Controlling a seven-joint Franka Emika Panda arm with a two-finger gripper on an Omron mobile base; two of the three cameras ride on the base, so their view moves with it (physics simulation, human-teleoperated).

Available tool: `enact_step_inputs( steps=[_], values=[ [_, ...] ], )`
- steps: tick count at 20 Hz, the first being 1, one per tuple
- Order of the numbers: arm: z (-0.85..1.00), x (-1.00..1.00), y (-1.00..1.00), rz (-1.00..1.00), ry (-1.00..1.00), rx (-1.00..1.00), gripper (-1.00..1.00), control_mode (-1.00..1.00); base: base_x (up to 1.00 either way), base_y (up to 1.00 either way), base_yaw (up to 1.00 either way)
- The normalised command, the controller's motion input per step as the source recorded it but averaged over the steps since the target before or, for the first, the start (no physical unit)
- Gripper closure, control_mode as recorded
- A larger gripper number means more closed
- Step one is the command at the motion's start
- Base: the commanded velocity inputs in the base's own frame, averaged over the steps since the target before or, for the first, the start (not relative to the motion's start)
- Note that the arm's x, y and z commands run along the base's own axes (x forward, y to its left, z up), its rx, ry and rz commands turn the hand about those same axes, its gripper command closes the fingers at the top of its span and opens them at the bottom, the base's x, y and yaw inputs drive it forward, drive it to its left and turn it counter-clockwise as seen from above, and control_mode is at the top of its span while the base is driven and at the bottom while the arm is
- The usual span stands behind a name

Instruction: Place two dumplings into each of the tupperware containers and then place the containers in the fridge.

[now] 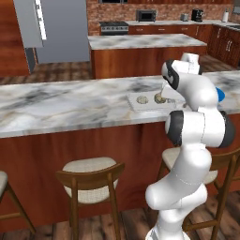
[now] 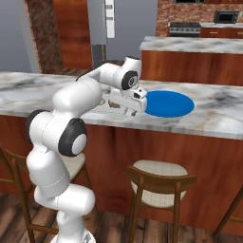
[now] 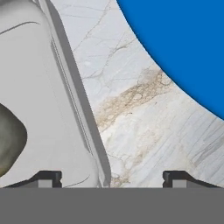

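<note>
The marble bench [image 1: 70, 103] carries a tupperware container [image 1: 140, 101] with two dumplings [image 1: 142, 99] inside, plain in the left base view. The right base view reveals the blue plate [image 2: 168, 103] beside it. The hand [image 3: 111, 177] hangs low, fingers apart, straddling the container's wall, gripping nothing.

Arm hides right part of tupperware container [image 1: 136, 101]; 1 dumpling [image 3: 9, 139] cut by hand view's left edge; blue plate [image 3: 183, 43] cropped.

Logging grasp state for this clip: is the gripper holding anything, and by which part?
Nothing is held. The gripper is open, its tips straddling the right wall of the tupperware container.
</note>
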Motion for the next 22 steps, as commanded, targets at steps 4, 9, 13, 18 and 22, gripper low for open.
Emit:
enact_step_inputs(
  steps=[4, 9, 13, 18, 22],
  values=[
    [-0.04, 0.00, 0.00, 0.00, 0.00, 0.00, 1.00, -1.00, 0.00, 0.00, 0.00],
    [0.00, 0.00, 0.00, 0.00, 0.00, 0.00, 1.00, -1.00, 0.00, 0.00, 0.00],
    [0.00, -0.01, 0.02, 0.00, 0.00, 0.00, 1.00, -1.00, 0.00, 0.00, 0.00],
    [0.34, -0.30, 0.00, -0.08, -0.01, 0.00, 1.00, -1.00, 0.00, 0.00, 0.00],
    [0.75, -0.39, 0.00, -0.13, -0.06, 0.00, 1.00, -1.00, 0.00, 0.00, 0.00]
  ],
)
